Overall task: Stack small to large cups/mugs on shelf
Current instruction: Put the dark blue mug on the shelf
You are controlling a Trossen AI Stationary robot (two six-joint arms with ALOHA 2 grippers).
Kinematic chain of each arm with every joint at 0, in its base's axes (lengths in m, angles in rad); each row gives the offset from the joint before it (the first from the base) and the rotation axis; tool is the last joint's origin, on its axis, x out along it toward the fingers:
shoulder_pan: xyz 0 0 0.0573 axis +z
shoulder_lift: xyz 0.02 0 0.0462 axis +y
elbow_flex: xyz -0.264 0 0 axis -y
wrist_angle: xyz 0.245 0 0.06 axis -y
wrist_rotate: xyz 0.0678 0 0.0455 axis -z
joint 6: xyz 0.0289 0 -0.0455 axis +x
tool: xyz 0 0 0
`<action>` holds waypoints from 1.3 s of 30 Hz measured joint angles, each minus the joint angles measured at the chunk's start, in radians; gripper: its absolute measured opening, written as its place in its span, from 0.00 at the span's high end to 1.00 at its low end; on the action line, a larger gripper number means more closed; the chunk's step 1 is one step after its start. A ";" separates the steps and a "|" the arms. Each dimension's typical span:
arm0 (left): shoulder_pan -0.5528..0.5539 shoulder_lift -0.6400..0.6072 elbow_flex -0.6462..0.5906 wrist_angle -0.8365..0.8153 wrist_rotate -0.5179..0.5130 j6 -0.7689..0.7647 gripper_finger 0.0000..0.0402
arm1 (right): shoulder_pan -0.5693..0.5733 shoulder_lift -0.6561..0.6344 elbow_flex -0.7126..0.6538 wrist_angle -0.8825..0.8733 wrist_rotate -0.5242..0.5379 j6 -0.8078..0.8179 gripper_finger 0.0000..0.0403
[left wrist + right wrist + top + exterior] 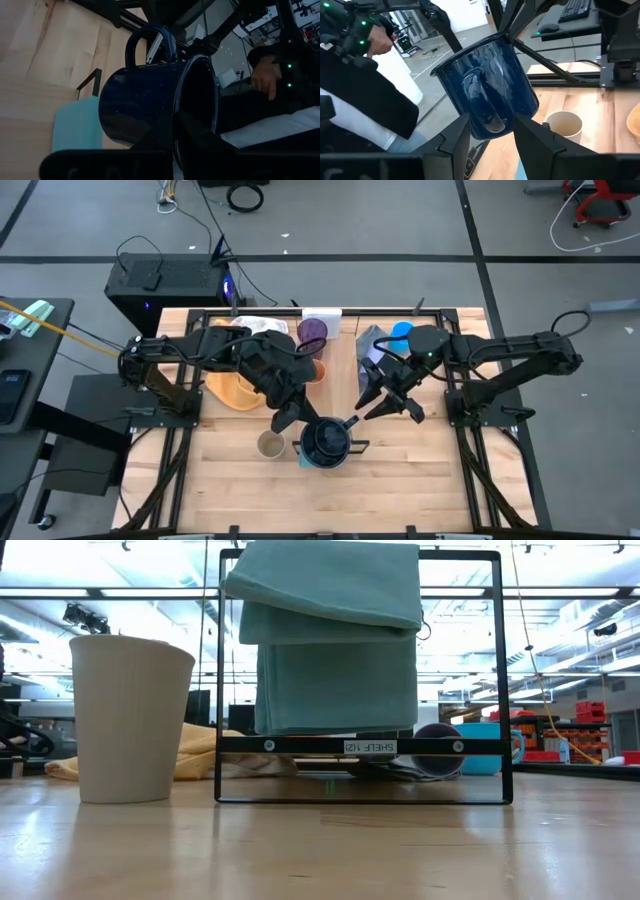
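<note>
The navy mug (325, 442) hangs over the near end of the shelf (342, 370), a small black wire frame standing on the pale wooden table. A teal cloth (335, 630) is draped over that end. My left gripper (290, 420) is shut on the mug. My right gripper (385, 405) stands open just right of it, with a finger on each side of the mug's lower body (490, 115) in the right wrist view and touching nothing. The beige cup (270, 445) stands on its base on the table, left of the mug. My left gripper holds the navy mug by its rim wall (192, 117), about a quarter turn from the handle (147, 42), with one finger inside the mouth and one outside. The fingers (202, 137) come slanting down from the table's left. The mug sits mouth-up, somewhat tilted, above the teal cloth (75, 127).
A dark purple tumbler (313, 332), an orange cup (317, 368) and a yellow cloth (235, 388) lie at the far left of the shelf. A bright blue mug (402, 332) and a grey cloth (375, 348) lie at its far right. A person's hand (262, 80) shows beyond the table.
</note>
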 joint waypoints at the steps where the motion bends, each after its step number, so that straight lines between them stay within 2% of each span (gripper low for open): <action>1: 0.000 0.000 0.000 0.000 0.000 0.000 0.97 | 0.000 0.000 0.000 0.000 -0.004 0.001 0.61; 10: 0.000 0.000 0.000 0.000 0.002 0.000 0.97 | 0.000 0.000 0.000 0.006 -0.009 0.024 0.59; 16: 0.000 0.005 0.000 0.001 -0.001 -0.001 0.97 | 0.000 -0.001 0.000 0.080 -0.008 0.050 0.58; 30: 0.004 0.020 0.000 -0.003 0.015 -0.001 0.97 | 0.001 0.013 0.000 0.075 -0.018 0.074 0.58; 39: 0.003 0.020 0.000 -0.004 0.021 -0.002 0.97 | 0.017 0.069 0.000 0.083 -0.044 0.077 0.50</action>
